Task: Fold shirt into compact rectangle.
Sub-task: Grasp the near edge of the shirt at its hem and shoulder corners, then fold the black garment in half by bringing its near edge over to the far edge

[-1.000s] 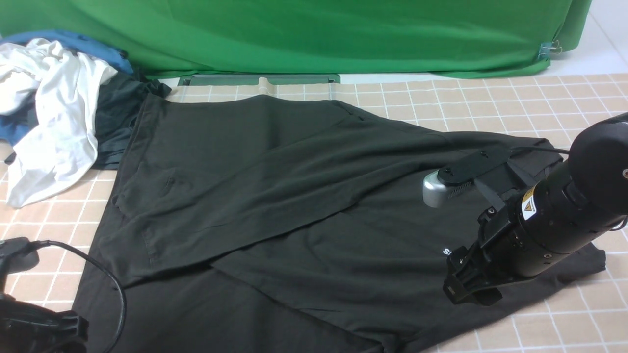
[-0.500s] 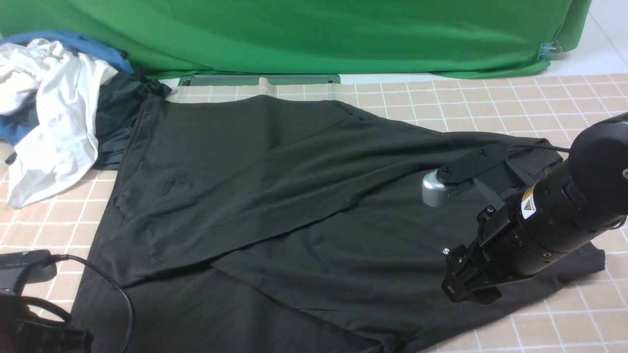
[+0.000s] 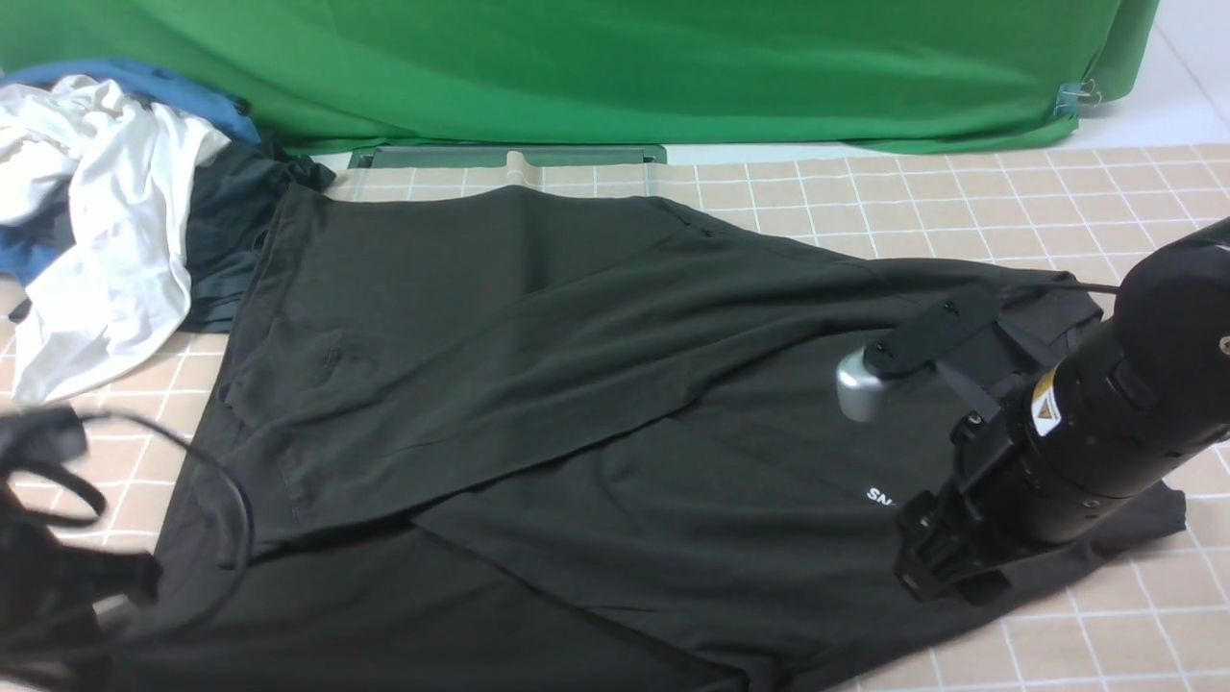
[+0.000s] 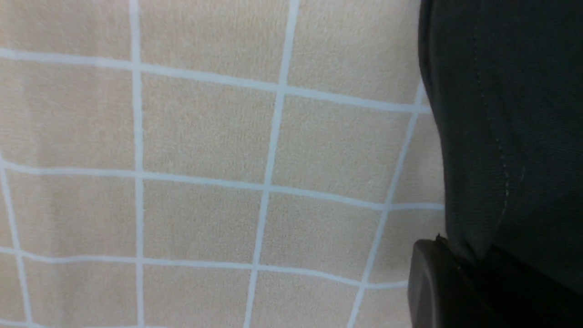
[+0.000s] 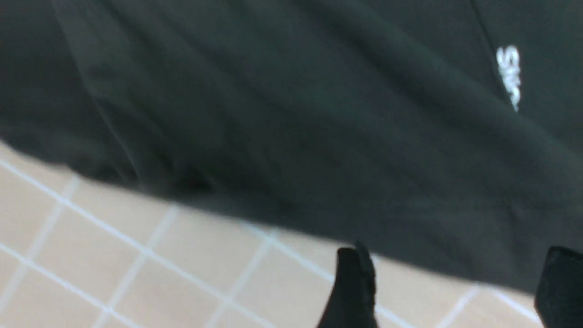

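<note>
The black shirt (image 3: 538, 384) lies spread over the checked tablecloth, one sleeve folded slantwise across its body, and its small white print (image 3: 879, 497) shows by my right arm. At the near left my left arm (image 3: 58, 577) is blurred. In the left wrist view my left gripper (image 4: 469, 269) is shut on the shirt's stitched edge (image 4: 501, 159), with one dark finger (image 4: 432, 287) showing. My right gripper (image 5: 457, 282) hangs open just above the shirt's near right edge (image 5: 319, 218), nothing between its fingers (image 5: 355, 287).
A heap of white, blue and dark garments (image 3: 96, 221) lies at the back left, touching the shirt's far corner. A green backdrop (image 3: 615, 67) closes off the far side. Bare beige checked cloth (image 3: 1057, 192) shows at the back right and near left (image 4: 205, 136).
My left gripper has gone from open to shut on the shirt's edge, and that arm has risen and blurred. My right arm has slid slightly right, uncovering more of the white print.
</note>
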